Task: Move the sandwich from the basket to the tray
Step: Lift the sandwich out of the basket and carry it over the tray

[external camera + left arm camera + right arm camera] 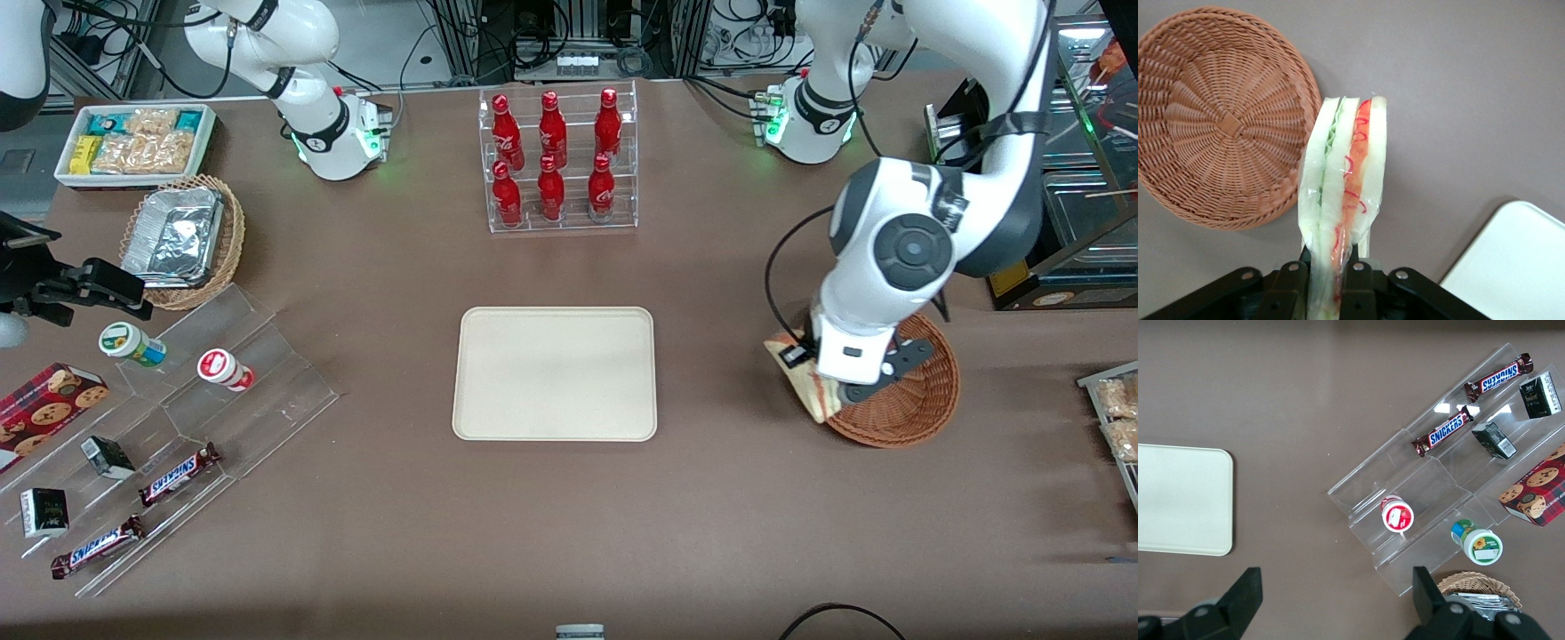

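Wicker basket [1221,117] lay emptied. Left gripper [1328,277] hung over its rim on the tray side, jaws clenched on the sandwich [1345,193] by one end, so the wedge was lifted clear of the weave. Tray [556,373] sat bare toward the parked arm.

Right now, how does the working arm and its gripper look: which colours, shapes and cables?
The working arm has glossy white rounded shells with dark grey joints and a round grey cap. A thin black cable loops beside it. Its base glows green. The gripper, beside the basket, has black fingers fixed with silver screws.
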Available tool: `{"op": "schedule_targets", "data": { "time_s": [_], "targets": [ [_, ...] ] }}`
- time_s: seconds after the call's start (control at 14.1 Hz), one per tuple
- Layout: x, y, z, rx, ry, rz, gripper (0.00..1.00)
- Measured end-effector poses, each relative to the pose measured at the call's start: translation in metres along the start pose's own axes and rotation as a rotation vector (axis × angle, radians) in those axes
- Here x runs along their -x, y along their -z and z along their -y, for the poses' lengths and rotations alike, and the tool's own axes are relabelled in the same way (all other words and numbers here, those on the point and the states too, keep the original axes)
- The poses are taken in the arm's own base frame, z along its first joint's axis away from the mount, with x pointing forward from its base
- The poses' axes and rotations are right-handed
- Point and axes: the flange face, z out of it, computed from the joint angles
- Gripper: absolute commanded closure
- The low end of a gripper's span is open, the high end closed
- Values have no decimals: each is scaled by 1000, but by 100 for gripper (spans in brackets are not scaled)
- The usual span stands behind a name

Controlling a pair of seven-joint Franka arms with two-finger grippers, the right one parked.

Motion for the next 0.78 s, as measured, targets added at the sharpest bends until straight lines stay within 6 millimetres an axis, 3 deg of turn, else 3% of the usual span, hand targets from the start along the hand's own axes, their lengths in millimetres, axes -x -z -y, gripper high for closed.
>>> {"op": "schedule_targets", "data": {
  "time_s": [0.5, 0.78],
  "targets": [
    [67, -5, -54, -24, -147, -17, 81],
    [91, -13, -78, -30, -200, -18, 81]
  ]
}}
